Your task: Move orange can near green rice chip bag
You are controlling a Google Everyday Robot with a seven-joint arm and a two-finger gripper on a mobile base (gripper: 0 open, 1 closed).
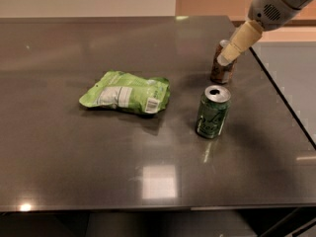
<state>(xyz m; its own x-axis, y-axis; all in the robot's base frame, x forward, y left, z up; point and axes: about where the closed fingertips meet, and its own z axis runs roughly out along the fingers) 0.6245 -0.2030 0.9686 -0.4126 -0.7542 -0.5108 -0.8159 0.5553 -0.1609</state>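
On my table (74, 152) the green rice chip bag (126, 93) lies flat, long axis left to right. Right of it the green can (212, 112) stands upright, contents unseen. Just behind, the orange can (221, 72) stands upright, well apart from the bag. The gripper (224, 59) overlaps its top; I cannot tell whether it is released or clenched.

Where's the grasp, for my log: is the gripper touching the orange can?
Cannot tell. In the camera view the gripper overlaps the orange can top; depth unclear.
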